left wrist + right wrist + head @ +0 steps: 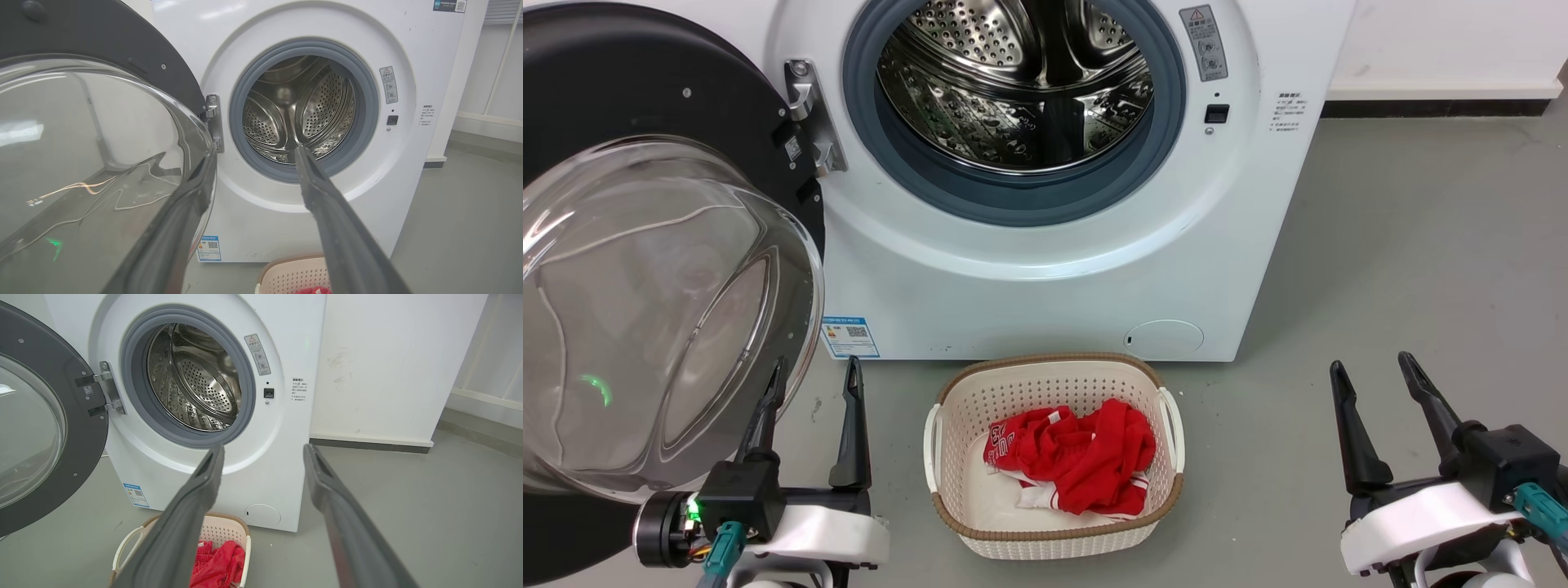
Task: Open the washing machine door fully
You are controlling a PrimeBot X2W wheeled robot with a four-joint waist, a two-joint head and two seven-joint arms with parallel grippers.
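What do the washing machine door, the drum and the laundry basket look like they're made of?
The washing machine door: black frame, probably plastic, around a clear bowl that looks like glass, with sharp reflections. The drum: polished steel, mirror-bright and punched with holes. The laundry basket: cream moulded plastic, perforated, with a brown woven-look rim.

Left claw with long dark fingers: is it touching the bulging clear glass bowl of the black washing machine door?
Cannot tell. In head and left wrist views a left claw finger overlaps the glass bowl rim; no gap or contact shows.
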